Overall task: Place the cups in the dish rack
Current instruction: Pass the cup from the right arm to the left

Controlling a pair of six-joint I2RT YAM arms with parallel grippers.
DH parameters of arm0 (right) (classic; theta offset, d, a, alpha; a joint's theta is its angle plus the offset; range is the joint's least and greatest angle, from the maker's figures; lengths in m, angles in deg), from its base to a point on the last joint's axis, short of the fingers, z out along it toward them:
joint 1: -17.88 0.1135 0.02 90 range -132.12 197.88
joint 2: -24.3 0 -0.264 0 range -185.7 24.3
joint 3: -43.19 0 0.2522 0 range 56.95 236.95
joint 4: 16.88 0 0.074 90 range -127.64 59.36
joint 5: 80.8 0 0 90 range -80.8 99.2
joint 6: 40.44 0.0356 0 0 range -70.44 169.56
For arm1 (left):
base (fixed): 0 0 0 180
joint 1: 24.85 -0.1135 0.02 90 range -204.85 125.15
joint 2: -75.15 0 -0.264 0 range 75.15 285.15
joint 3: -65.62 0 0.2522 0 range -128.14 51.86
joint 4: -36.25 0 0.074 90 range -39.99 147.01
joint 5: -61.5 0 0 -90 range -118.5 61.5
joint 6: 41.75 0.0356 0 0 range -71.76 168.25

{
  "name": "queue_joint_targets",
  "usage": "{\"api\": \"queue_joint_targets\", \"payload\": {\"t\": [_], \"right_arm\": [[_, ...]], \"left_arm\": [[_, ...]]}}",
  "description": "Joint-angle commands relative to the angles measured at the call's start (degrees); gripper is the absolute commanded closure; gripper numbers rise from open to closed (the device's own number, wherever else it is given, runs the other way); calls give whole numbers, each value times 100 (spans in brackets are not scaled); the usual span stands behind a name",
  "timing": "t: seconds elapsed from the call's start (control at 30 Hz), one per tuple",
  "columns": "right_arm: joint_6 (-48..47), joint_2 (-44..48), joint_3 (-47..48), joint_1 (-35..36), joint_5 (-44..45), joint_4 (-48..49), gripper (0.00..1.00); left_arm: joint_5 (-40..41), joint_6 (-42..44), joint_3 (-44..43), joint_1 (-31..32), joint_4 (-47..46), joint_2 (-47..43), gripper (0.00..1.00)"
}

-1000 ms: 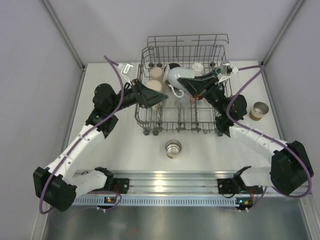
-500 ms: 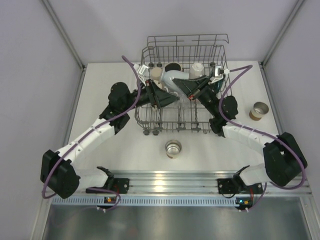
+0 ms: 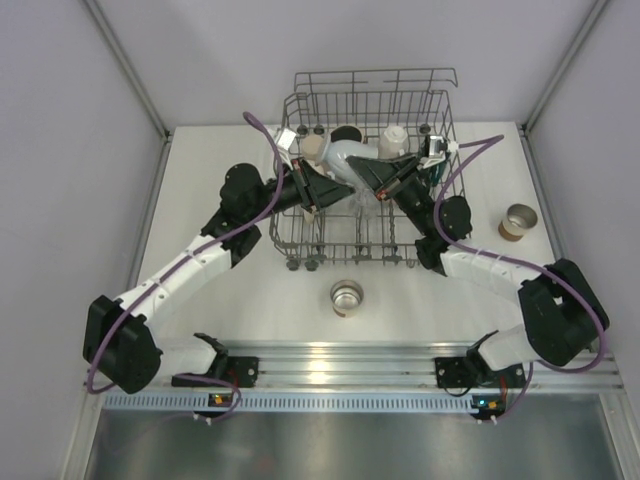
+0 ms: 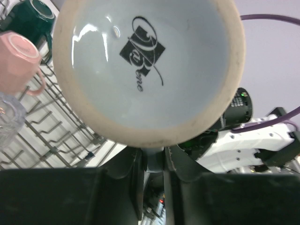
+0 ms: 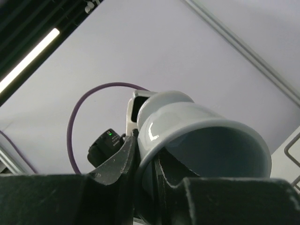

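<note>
left claw (image 4: 153,161) and right claw (image 5: 145,164) pinch white mug (image 4: 93,93); its logo (image 4: 140,51) ends "ne".

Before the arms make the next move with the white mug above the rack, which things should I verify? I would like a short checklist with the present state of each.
1. Right gripper clamps the white mug by its rim: ok.
2. Left gripper has a firm hold under the mug's base: cannot tell, the contact is hidden.
3. Mug is above the dish rack: ok.
4. Free place beneath the mug: cannot tell; the pink cup and clear glass stand close.
5. All cups loaded: not ok; the steel cup and brown-banded cup are on the table.
</note>
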Motion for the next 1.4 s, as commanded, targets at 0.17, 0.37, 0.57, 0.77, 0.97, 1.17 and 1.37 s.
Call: {"api": "queue_joint_targets", "payload": {"t": [0.17, 0.37, 0.57, 0.77, 0.97, 1.17, 1.37], "right_arm": [[29, -161, -101, 213, -434, 2297, 100], [108, -161, -267, 169, -601, 2183, 59], [186, -46, -662, -86, -636, 2068, 36], [240, 85, -1103, -384, -794, 2156, 22], [12, 463, -1436, -674, -1049, 1867, 17], [-393, 982, -1858, -780, -865, 1155, 15], [-1164, 1438, -1938, -833, -856, 279, 15]], "left_arm": [[-52, -32, -224, 95, -826, -38, 100], [132, 213, -119, 95, -826, -196, 100], [352, 653, -145, 86, -326, -310, 100], [721, 1145, -233, 86, 333, -328, 100], [1239, 1997, -479, 86, 1291, -293, 100], [1688, 2753, -523, 86, 2135, -398, 100], [1863, 3395, -479, 86, 2811, -468, 100]]}}
